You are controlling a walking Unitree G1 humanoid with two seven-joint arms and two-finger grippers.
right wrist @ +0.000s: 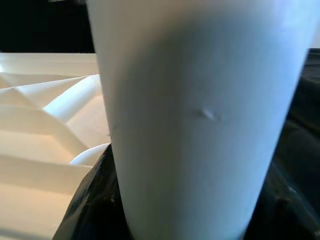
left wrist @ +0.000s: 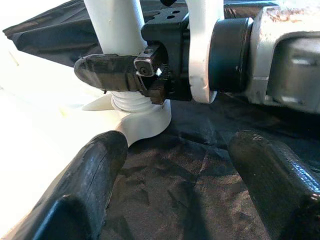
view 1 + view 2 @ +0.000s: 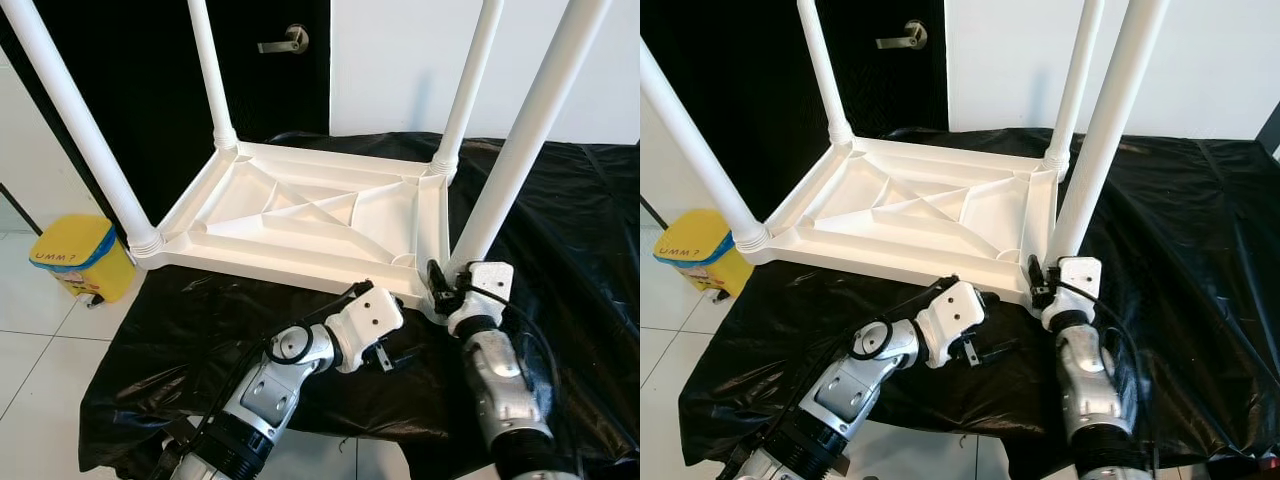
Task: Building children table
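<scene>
A white plastic children's table [image 3: 300, 215] lies upside down on a black cloth [image 3: 580, 220], its four legs pointing up. My right gripper [image 3: 447, 283] is at the base of the near right leg [image 3: 520, 150], shut around it just above the threaded socket; in the right wrist view the leg [image 1: 200, 115] sits between the dark fingers [image 1: 85, 200]. My left gripper [image 3: 395, 355] hovers low over the cloth just in front of the table's near edge, open and holding nothing, pointing towards that leg's base [image 2: 135, 107]. In the left wrist view one right-gripper finger [image 2: 115, 72] lies against the leg.
A yellow bin [image 3: 80, 258] stands on the tiled floor at the left. Behind the table are a black door with a lever handle [image 3: 285, 40] and a white wall. The cloth-covered surface ends close in front of me.
</scene>
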